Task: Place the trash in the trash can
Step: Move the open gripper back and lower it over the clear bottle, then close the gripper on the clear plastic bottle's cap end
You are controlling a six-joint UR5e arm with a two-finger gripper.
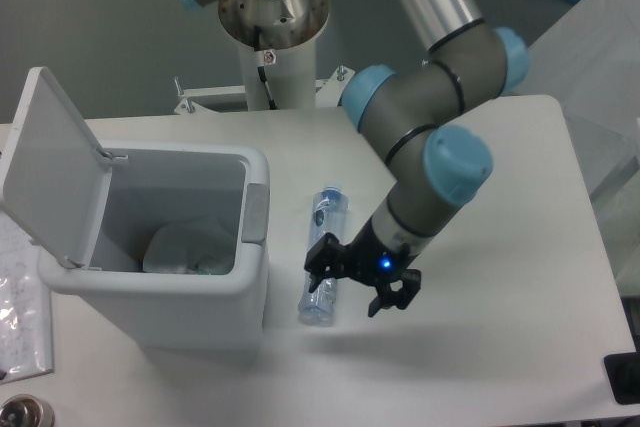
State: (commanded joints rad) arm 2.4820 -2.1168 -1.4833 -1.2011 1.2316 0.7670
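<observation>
1. Right now the gripper [352, 279] hangs over the white table [500, 347], above and near the lower end of the bottle [324, 256].
2. Its two black fingers are spread apart and pinch nothing. One finger [318, 253] looks right at the bottle's side, but I cannot tell if it touches.
3. The bottle is long, slim, see-through and crushed, with a blue label near its top. It lies flat, near the middle of the table, pointing from the back edge to the front edge.
4. The trash can [160, 292] sits just left of the bottle, with a thin gap between them. It is white plastic with round corners.
5. Its flat lid [55, 162] stands open on the left. A crumpled clear wrapper [190, 247] lies inside.
6. The table's right side and front edge are bare.
</observation>
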